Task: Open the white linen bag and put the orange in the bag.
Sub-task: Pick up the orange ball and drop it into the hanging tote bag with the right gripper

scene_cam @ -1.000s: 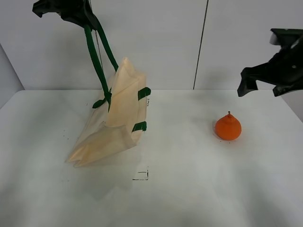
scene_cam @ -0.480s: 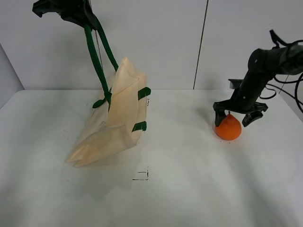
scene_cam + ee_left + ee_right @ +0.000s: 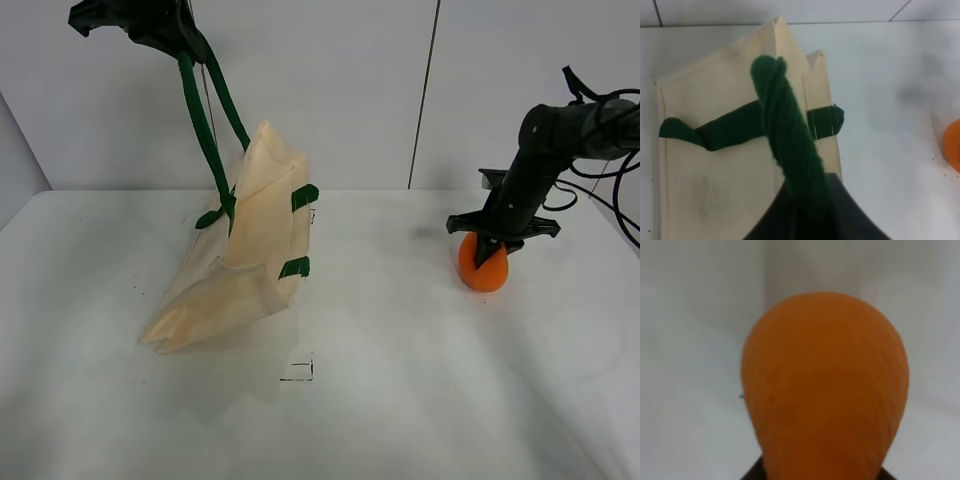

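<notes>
Well to the right of the white linen bag (image 3: 245, 265), the high camera shows me the right gripper (image 3: 492, 248) has come down onto the orange (image 3: 484, 272). Its jaws straddled the fruit half a second ago and now pinch its upper part. The left gripper (image 3: 160, 25) holds the strap handles (image 3: 205, 120) high above the bag, which hangs slumped. On the left wrist camera, the jaws are clamped on the strap handles (image 3: 790, 145) over the bag (image 3: 715, 175). The right wrist camera is filled by the orange (image 3: 825, 380). I judge the grasp made; the carry to the bag is next.
</notes>
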`<act>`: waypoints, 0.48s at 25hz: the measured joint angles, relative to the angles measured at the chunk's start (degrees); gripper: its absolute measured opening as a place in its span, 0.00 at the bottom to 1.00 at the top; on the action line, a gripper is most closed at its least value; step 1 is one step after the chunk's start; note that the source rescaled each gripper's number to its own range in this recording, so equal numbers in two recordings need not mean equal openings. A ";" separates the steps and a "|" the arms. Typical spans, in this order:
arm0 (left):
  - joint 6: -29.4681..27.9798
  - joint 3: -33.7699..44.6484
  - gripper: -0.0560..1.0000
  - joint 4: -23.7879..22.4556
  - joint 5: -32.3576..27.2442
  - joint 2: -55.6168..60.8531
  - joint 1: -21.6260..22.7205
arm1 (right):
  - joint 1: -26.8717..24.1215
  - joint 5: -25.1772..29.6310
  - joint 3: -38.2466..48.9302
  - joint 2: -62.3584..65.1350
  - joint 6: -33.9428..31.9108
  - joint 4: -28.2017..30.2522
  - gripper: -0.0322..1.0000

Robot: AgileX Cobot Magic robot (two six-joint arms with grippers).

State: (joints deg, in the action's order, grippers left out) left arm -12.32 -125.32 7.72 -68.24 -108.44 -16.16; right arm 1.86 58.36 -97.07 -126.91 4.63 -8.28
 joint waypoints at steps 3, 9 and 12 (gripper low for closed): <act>0.00 0.00 0.05 0.00 0.00 0.00 0.00 | 0.19 2.60 -5.36 1.90 1.18 -5.34 0.04; 0.00 0.00 0.05 0.00 0.00 0.00 0.00 | 4.31 5.11 -17.78 6.03 3.02 -18.76 0.04; 0.00 0.00 0.05 0.00 0.00 0.00 0.00 | 8.76 3.49 -20.26 6.03 3.08 -24.81 0.04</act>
State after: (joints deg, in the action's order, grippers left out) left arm -12.32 -125.32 7.72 -68.24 -108.44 -16.16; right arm 10.62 61.85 -117.33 -120.88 7.70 -33.09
